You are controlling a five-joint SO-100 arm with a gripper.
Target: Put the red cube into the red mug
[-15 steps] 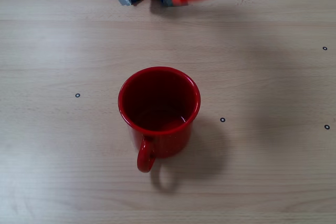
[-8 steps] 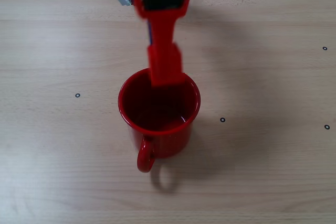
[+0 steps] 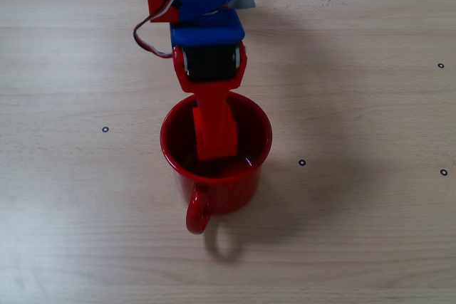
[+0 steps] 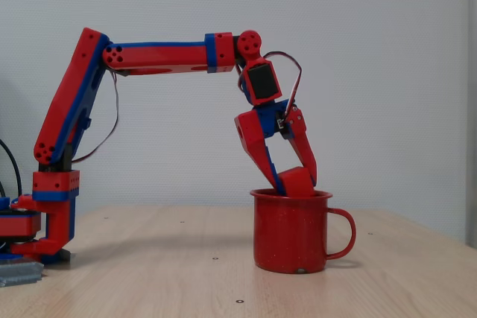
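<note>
Fixed views, both of them, give me one robot arm [image 4: 156, 53], one red mug [image 3: 216, 176] and one red cube [image 4: 295, 182], and that is the whole count of the main things on the pale wooden table [image 3: 356, 233]. From the side, the red-and-blue arm stands on its base at the left, reaches across level, then bends down so that the gripper [image 4: 287, 184] hangs right at the mouth of the mug [image 4: 292, 232]. The two fingers are drawn in narrow around the cube, which sits clamped between their tips, partly below the rim and partly showing above it. From overhead the gripper [image 3: 216, 149] points down into the mug, and a red block shape shows inside the opening, though red on red makes it hard to separate cube from finger there. The mug stands upright, with its single loop handle towards the bottom of the overhead picture and to the right in the side one; faint pale speckles show on its wall. Small black ring marks [image 3: 105, 129] dot the table, five countable from above. A crumpled grey patch of tape [image 4: 19, 273] lies by the arm's base. No brand, label or readable writing shows on anything I can make out.
</note>
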